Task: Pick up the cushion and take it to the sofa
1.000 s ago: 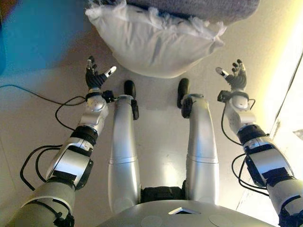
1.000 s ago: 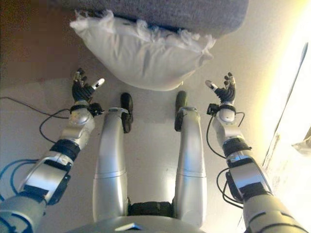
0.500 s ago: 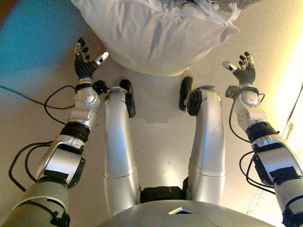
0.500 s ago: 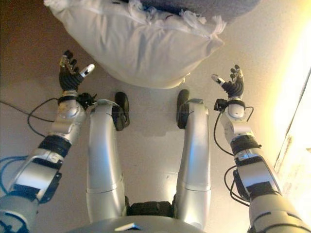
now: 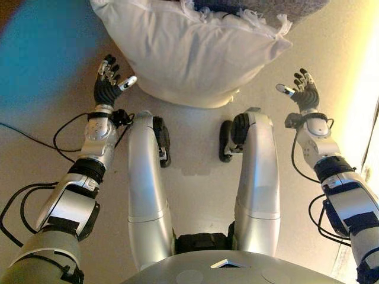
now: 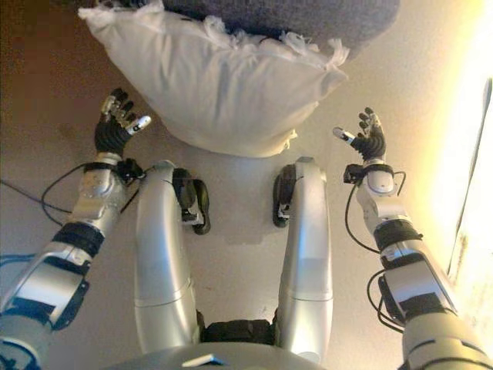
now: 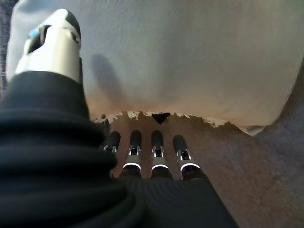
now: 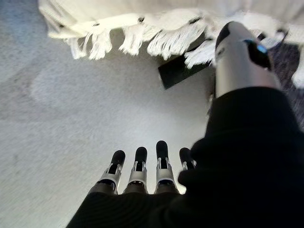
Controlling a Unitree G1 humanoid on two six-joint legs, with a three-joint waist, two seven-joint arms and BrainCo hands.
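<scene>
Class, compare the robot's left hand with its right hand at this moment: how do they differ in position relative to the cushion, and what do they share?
The left hand sits close beside the white cushion, near its left edge; the right hand stands further off, with bare floor between it and the cushion's right corner. The left hand is beside the cushion's middle, the right hand lower. Both are open, raised, holding nothing and not touching the cushion.

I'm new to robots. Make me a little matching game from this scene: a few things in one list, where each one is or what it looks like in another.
Things:
1. white fringed cushion
2. grey sofa
3. left hand
4. right hand

Descriptions:
A. open, off the cushion's right corner
B. on the floor, leaning against the sofa
C. open, beside the cushion's left edge
D. along the top, behind the cushion

Pairs: 1-B, 2-D, 3-C, 4-A
</scene>
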